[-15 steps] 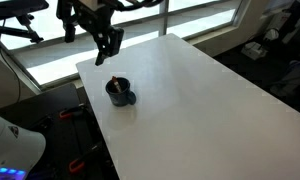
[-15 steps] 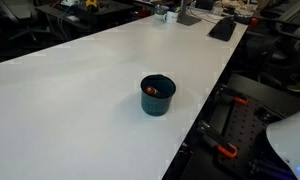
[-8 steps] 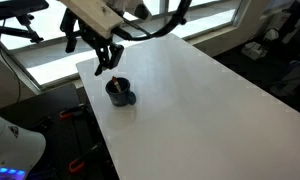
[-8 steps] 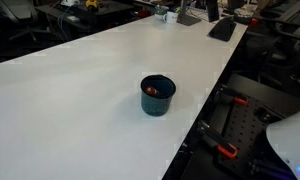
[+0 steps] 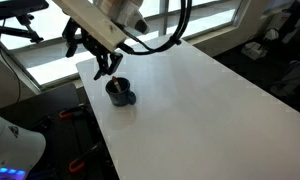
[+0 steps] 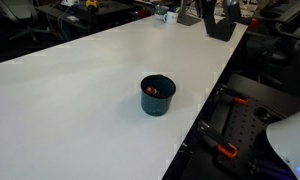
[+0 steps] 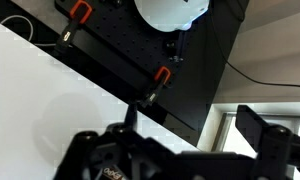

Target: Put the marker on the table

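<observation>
Wrist view: gripper (image 7: 175, 150) with jaws spread wide, nothing held.

Position: set well above and somewhat to the side of the dark cup (image 5: 119, 93), which stands on the table (image 5: 200, 90).

Cup contents: the marker (image 6: 150, 90), shown by a reddish end and a pale body; nothing else is made out.

Handling: descent is best centred inside the rim, and the marker pinched near its top.

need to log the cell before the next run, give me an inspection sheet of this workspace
surface: large white smooth tabletop, no spills seen
job's things: small thin reddish-ended marker sits inside the dark blue round cup, not yet on the table
clutter: dark flat items at the far end, too small to identify
grippers: Robotiq gripper open, hanging well above the cup
cables: black cable looping off the arm
surroundings: orange clamps on the dark base; windows behind
</observation>
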Tool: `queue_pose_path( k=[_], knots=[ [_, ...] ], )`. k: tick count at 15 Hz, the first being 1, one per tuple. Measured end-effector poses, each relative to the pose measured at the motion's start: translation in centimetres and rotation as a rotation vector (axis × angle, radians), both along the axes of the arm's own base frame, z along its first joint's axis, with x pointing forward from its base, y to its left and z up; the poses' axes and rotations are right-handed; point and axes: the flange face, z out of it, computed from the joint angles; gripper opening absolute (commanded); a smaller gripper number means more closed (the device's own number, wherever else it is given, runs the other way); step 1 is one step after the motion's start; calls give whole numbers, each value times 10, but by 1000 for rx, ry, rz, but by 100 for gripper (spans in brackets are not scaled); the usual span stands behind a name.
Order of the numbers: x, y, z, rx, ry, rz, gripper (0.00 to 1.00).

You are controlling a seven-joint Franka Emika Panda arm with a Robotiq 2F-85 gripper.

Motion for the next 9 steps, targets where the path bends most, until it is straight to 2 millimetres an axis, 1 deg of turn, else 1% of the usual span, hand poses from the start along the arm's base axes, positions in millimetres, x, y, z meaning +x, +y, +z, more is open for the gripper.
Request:
queue_pose_path(
  k=[5, 7, 9],
  knots=[
    [3, 3, 1, 8, -18, -9, 100],
    [10, 14, 2, 34, -58, -27, 100],
    [19, 31, 4, 61, -102, -38, 100]
  ],
)
